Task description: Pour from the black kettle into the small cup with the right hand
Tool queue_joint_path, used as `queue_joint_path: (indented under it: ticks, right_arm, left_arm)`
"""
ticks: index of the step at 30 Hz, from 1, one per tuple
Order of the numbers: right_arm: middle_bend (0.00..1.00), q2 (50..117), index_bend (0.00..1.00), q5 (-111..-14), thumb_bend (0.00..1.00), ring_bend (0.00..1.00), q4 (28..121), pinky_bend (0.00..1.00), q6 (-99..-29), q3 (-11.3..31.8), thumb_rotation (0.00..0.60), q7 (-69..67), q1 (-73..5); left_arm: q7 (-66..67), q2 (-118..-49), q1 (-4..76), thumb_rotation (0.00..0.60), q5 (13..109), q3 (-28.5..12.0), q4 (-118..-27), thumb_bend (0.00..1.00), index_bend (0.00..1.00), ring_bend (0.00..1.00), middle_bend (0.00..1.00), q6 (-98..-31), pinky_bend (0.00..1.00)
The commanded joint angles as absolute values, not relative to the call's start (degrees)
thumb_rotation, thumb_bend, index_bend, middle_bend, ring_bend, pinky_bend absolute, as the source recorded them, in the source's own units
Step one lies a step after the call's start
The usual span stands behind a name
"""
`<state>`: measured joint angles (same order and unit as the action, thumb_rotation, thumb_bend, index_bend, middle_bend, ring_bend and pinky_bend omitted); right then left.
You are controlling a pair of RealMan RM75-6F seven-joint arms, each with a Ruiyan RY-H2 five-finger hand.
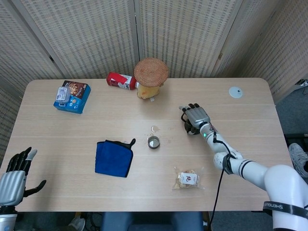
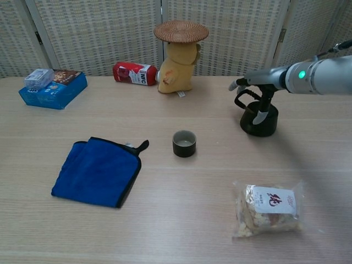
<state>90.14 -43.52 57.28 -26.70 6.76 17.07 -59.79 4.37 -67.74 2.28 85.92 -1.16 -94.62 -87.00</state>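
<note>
kettle (image 2: pixel 258 122) right of cup (image 2: pixel 184 143), cloth (image 2: pixel 98 170) left

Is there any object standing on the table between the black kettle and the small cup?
Nothing visible does. The table between the black kettle and the small cup is bare wood. The snack bag lies nearer the camera, off that line.
</note>
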Motion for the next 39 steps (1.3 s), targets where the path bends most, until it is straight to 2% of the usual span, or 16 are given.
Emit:
queue_joint_path:
  ticks: [1,12,20,29,39]
  right_arm:
    - [0.18,90.4,0.07,-43.1,0.04,0.02,57.1,0.07,-27.0,6.5,0.6,17.2,-59.9]
    - [0.33,87.7,0.07,-43.8,0.04,0.17,61.6,0.07,-30.2,5.8,0.6,17.0,-58.7]
    - [0.38,84.6,0.07,-45.6,0.04,0.27,66.0,0.07,-32.6,5.6,0.6,15.8,-57.0]
    - [0.41,78.4,0.07,-49.4,0.04,0.32,75.1,0.07,-37.2,5.0,0.6,15.3,-53.9]
    - [0.41,70.6,0.07,-54.1,0.04,0.34,86.2,0.07,-44.0,2.2,0.6,16.5,-48.6]
  left_arm:
    - [4.4,-67.8,2.2,0.6,85.9,-1.2,-94.6,0.22,0.03,0.0,0.0,-87.1,0.0]
    - [4.6,-67.8,2.2,0.6,86.2,-1.1,-94.7,0.22,0.03,0.0,0.0,-87.1,0.0]
    - [4.8,-67.7,2.3,0.6,86.4,-1.1,-94.9,0.22,0.03,0.0,0.0,-87.1,0.0]
    - [4.8,-67.6,2.4,0.6,86.6,-1.2,-95.1,0.22,0.03,0.0,0.0,-87.1,0.0]
    - [4.0,-67.6,2.4,0.6,87.0,-1.1,-95.0,0.22,0.03,0.0,0.0,-87.3,0.0]
